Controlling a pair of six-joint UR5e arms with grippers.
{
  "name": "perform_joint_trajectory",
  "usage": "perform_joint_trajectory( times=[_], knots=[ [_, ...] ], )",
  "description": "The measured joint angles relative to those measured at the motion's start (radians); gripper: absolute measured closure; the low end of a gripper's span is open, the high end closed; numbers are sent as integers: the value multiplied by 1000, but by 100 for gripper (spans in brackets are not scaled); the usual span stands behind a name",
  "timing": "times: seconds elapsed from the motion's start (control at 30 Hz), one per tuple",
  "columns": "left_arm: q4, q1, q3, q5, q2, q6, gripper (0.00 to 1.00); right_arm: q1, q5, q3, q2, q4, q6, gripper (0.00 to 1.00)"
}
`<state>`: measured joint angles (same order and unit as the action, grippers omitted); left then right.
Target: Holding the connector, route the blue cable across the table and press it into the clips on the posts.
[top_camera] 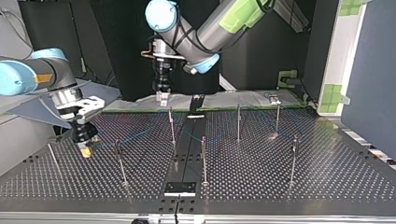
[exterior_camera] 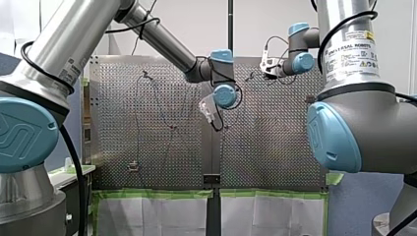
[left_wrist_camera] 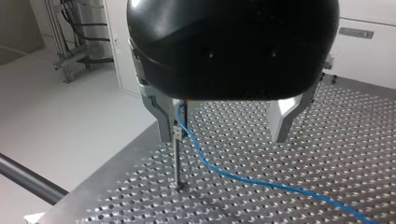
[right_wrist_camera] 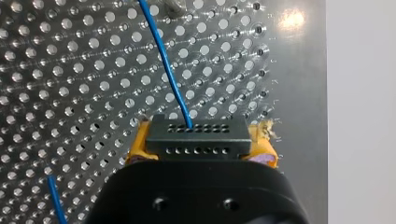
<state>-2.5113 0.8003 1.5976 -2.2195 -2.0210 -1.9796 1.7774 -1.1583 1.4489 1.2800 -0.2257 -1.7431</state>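
Note:
My right gripper (right_wrist_camera: pixel 201 150) has its yellow pads shut on the black connector (right_wrist_camera: pixel 196 133). The blue cable (right_wrist_camera: pixel 166 60) leaves the connector's top and runs off over the perforated table. In the top view this gripper (top_camera: pixel 85 150) hangs low at the left. My left gripper (left_wrist_camera: pixel 224 137) is open, metal fingers (left_wrist_camera: pixel 164 123) spread wide. One finger stands right beside a thin post (left_wrist_camera: pixel 177 158), whose clip holds the blue cable (left_wrist_camera: pixel 219 170). From there the cable trails away across the plate. In the front view my left gripper (exterior_camera: pixel 210 110) is mid-table and my right gripper (exterior_camera: pixel 268 66) is further back.
Several thin posts (top_camera: pixel 203 158) stand upright across the perforated table (top_camera: pixel 327 186), among them one (top_camera: pixel 238 122) near the middle and one (top_camera: pixel 294 156) at the top view's right. A dark strip (top_camera: pixel 187 154) runs down the table's middle. The table edge (left_wrist_camera: pixel 116 163) lies near the left gripper's post.

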Motion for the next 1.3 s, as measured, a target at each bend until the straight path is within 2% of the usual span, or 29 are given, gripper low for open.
perform_joint_trajectory(
  times=[0.2,1.1,1.3],
  knots=[
    [52,6,52,-6,-3,-16,0,-4,-1,0,-1,0,0,100],
    [291,7,291,1,-3,-5,0,-6,-5,0,-3,0,1,100],
    [342,7,342,0,-3,-4,0,-1,-4,0,-3,1,7,100]
  ],
)
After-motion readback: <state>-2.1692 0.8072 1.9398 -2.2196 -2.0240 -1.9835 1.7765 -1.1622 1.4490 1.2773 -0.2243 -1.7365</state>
